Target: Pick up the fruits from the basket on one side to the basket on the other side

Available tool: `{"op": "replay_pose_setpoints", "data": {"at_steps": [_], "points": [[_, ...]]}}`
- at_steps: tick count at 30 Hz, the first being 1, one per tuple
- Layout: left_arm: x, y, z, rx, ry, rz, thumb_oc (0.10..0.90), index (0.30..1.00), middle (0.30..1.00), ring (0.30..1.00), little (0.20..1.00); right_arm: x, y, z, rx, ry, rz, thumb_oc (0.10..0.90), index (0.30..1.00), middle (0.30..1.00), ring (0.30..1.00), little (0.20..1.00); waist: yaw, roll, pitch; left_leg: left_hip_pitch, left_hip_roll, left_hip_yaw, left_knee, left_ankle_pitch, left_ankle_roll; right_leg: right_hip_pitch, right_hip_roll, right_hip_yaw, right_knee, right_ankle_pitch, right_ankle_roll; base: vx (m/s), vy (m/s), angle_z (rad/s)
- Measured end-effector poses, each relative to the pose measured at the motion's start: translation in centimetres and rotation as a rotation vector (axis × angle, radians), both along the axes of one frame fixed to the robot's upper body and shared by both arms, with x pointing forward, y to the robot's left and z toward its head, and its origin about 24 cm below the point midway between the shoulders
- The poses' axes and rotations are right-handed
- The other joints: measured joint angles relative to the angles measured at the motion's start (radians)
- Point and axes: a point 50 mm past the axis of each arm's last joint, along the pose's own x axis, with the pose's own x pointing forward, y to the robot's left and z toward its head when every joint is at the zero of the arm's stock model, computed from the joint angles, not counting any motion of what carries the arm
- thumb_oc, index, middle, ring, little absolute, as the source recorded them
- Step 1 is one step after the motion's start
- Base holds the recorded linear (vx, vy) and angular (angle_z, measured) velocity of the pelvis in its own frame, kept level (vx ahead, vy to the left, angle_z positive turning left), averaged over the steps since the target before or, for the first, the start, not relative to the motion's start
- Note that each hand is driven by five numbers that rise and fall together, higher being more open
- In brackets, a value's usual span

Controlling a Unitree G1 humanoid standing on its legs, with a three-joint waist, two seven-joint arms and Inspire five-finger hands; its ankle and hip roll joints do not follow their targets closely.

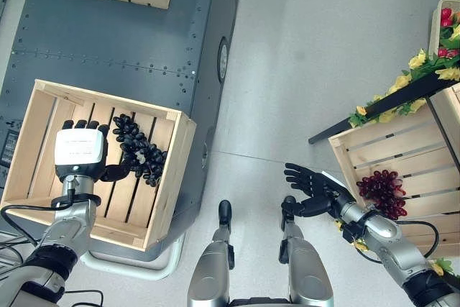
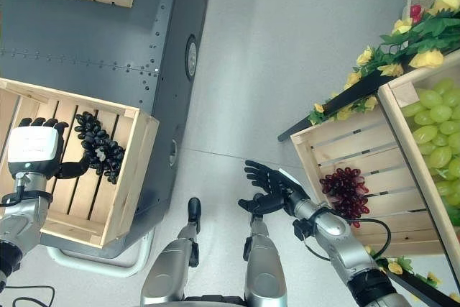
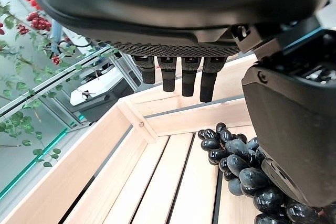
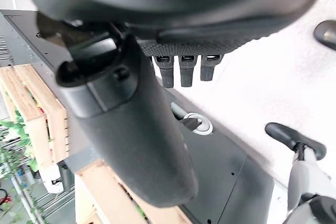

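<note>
While left robot hand (image 1: 80, 150) hovers open, black grapes (image 1: 139, 148) in crate (image 1: 171, 177)

Both eye views look steeply down from the head, from fairly far above the floor (image 1: 309, 70). They share the left wooden crate (image 1: 172, 170) with the black grapes (image 1: 140, 150), and the right crate (image 2: 316, 150); the right eye view sits slightly more to the right. The left wrist view looks along the left hand (image 3: 181, 74) from very close into that same crate. The right wrist view faces along the right hand (image 4: 181, 69), apparently toward the floor.
</note>
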Motion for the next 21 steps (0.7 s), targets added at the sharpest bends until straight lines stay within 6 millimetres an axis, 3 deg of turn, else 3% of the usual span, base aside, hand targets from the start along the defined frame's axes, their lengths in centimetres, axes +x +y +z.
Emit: {"op": "replay_pose_setpoints", "data": {"at_steps": [10,18,21], "points": [[1.9,-0.5,3.3,0.179,-0.097,-0.077,0.800,0.900,0.900,0.900,0.900,0.2,0.2,0.0,0.040,0.018,-0.013,0.800,0.900,0.900,0.900,0.900,0.003,-0.021,0.012,-0.067,0.005,-0.001,0.032,0.000,-0.001,-0.063,0.002,-0.007,0.035,-0.004,-0.007,-0.03,-0.012,0.01],[1.5,-0.6,4.8,0.381,-0.053,-0.175,0.800,0.900,0.900,0.900,0.900,0.2,0.4,-0.1,0.100,0.025,-0.030,0.800,0.900,0.900,0.900,0.900,0.002,-0.035,0.020,-0.067,0.005,-0.001,0.031,0.000,-0.001,-0.063,0.002,-0.009,0.035,-0.005,-0.007,0.00,0.000,0.00],[1.4,-0.6,5.2,0.429,-0.036,-0.209,0.800,0.900,0.900,0.900,0.900,0.2,0.7,-0.2,0.254,0.057,-0.084,0.800,0.900,0.900,0.900,0.900,0.005,-0.035,0.020,-0.068,0.005,-0.002,0.031,0.001,-0.001,-0.063,0.002,-0.011,0.035,-0.006,-0.008,0.00,0.000,0.00]]}}
